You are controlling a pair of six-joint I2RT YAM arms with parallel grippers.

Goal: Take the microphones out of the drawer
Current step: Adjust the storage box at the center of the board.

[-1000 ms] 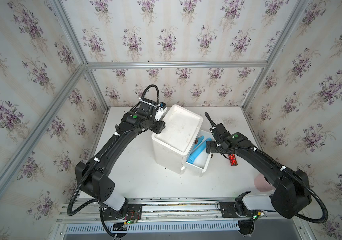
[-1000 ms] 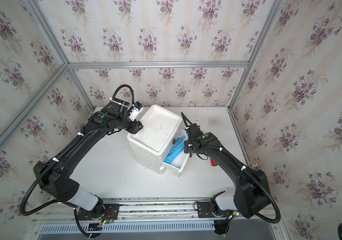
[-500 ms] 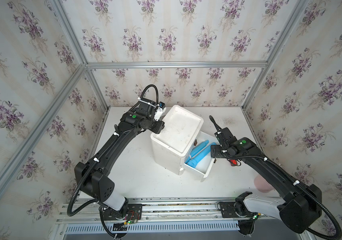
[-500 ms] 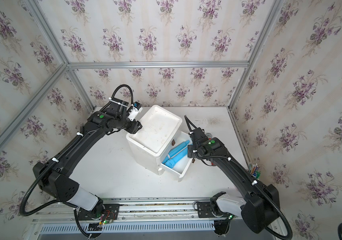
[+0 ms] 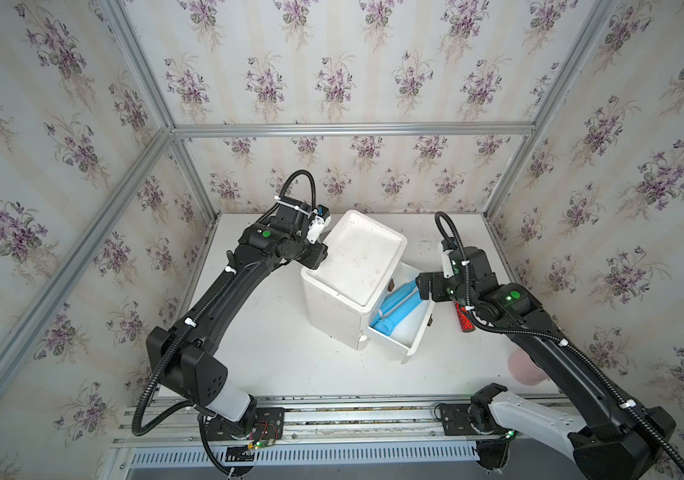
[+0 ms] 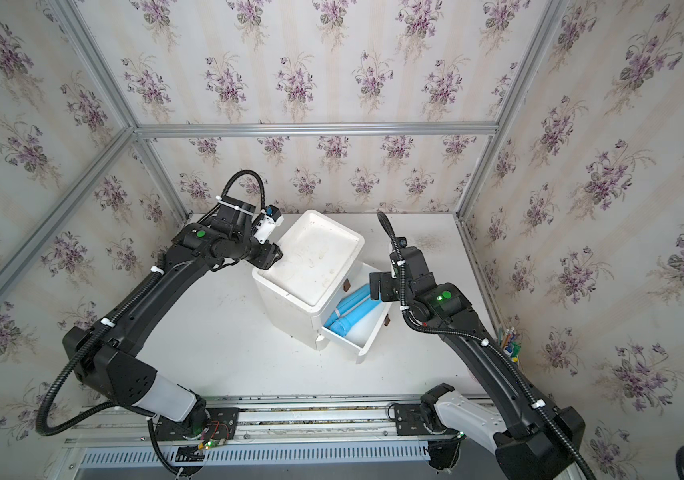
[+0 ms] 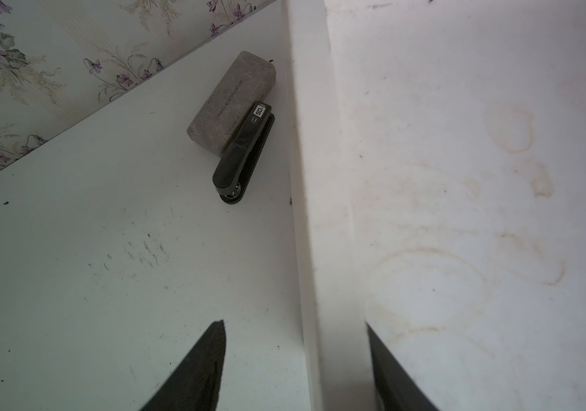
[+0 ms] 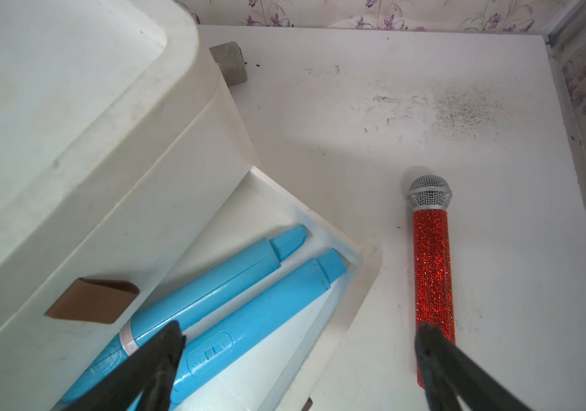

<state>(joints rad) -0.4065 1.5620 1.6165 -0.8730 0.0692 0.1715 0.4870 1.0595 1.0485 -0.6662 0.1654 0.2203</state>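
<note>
Right gripper (image 8: 298, 325), wide open over the drawer (image 8: 305, 213), hides the ends of the blue handles (image 8: 248, 320). Left gripper (image 7: 294, 323) straddles the cabinet rim (image 7: 320, 213), grip unclear. Right arm (image 5: 539, 345) half-hides the red microphone (image 5: 464, 322).

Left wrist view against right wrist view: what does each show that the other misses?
Only the left wrist view: a black stapler beside the white cabinet, and the left gripper, jaws straddling the cabinet's top rim. Only the right wrist view: the open drawer holding two blue cylinders, a red glitter microphone lying on the table outside it, and the open right gripper. Both: the cabinet, the table, a grey block.
</note>
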